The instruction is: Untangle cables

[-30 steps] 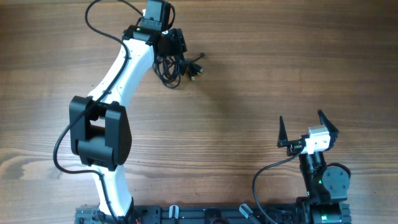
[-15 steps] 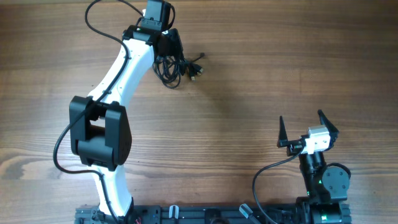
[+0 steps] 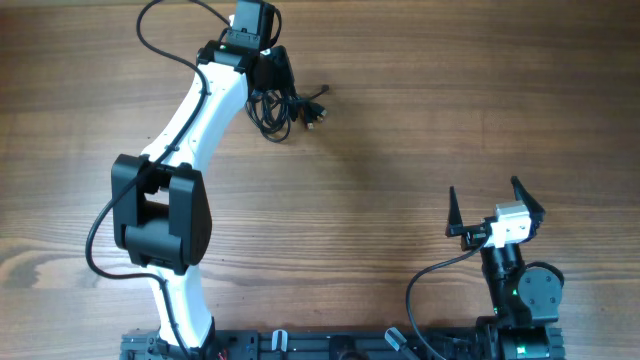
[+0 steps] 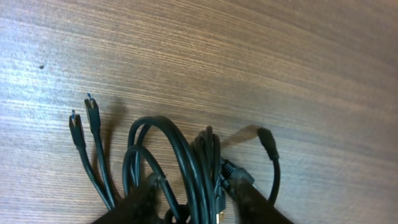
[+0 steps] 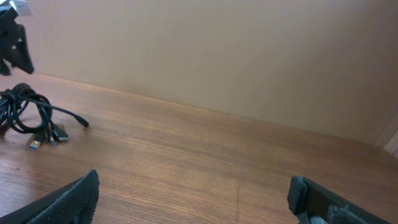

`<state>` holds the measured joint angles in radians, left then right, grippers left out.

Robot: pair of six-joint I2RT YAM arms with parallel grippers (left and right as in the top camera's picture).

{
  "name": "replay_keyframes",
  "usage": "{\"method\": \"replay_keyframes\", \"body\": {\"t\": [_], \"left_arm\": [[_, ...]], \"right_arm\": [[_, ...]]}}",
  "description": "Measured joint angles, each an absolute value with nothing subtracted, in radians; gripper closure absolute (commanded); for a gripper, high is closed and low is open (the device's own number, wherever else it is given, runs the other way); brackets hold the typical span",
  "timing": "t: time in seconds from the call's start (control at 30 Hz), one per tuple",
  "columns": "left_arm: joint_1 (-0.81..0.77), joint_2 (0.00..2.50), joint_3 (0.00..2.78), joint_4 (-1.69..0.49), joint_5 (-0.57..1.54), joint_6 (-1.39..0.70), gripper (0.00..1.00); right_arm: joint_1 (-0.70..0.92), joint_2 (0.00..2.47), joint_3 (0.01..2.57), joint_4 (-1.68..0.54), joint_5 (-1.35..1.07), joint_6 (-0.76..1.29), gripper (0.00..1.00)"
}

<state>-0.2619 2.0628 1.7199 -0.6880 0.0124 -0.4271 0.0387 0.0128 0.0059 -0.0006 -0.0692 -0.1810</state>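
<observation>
left hand [image 3: 272, 74] sits low over the clump of cables [image 3: 281, 107] at the far left of the table [image 3: 420, 120]. in the left wrist view its two dark fingers [image 4: 247, 198] stand partly apart at the bottom edge. the cables [image 4: 186, 155] lie below them. the fingers hover above the bundle, not touching it.

out from the fingers, several black loops lie overlapped flat on the wood. two thin cords run off to the left and end in small plugs [image 4: 82, 117], side by side and just apart. on the right one cord curves round and ends in a thicker plug [image 4: 267, 140], clear of the loops. from overhead, a few plug ends [image 3: 318, 103] stick out to the right of the clump.

the left arm [image 3: 205, 115], white with black joints, reaches from the near edge up to that far corner.

right hand [image 3: 483, 198] is well apart, at the near right of the table, with its jaws spread as wide as they go and nothing between them. in its own camera the fingers [image 5: 71, 198] frame bare wood, and the cables [image 5: 25, 112] show small at the far left, with a gold-tipped plug [image 5: 35, 145] and a blue one beside it. a plain beige wall [image 5: 217, 50] stands behind the table.
</observation>
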Motion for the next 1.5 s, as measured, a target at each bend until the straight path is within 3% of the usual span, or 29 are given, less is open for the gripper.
{"method": "replay_keyframes", "body": {"t": [0.27,0.63,0.77,1.2,1.3,1.5], "left_arm": [[-0.263,2.063,1.72,-0.715,0.012,-0.428,0.23],[-0.29,2.074,1.72,-0.711,0.012,-0.429,0.2],[-0.29,2.078,1.72,-0.711,0.012,-0.427,0.14],[-0.29,2.078,1.72,-0.703,0.012,-0.428,0.22],[-0.29,2.078,1.72,-0.703,0.012,-0.428,0.1],[-0.284,2.076,1.72,-0.702,0.012,-0.399,0.06]], "right_arm": [[0.039,0.013,0.006,-0.001,-0.069,-0.181,0.0],[0.039,0.013,0.006,-0.001,-0.069,-0.181,0.0],[0.039,0.013,0.006,-0.001,-0.069,-0.181,0.0],[0.039,0.013,0.006,0.012,-0.07,-0.181,0.0],[0.039,0.013,0.006,0.067,-0.165,-0.181,0.0],[0.039,0.013,0.009,0.073,-0.292,-0.147,0.0]]}}
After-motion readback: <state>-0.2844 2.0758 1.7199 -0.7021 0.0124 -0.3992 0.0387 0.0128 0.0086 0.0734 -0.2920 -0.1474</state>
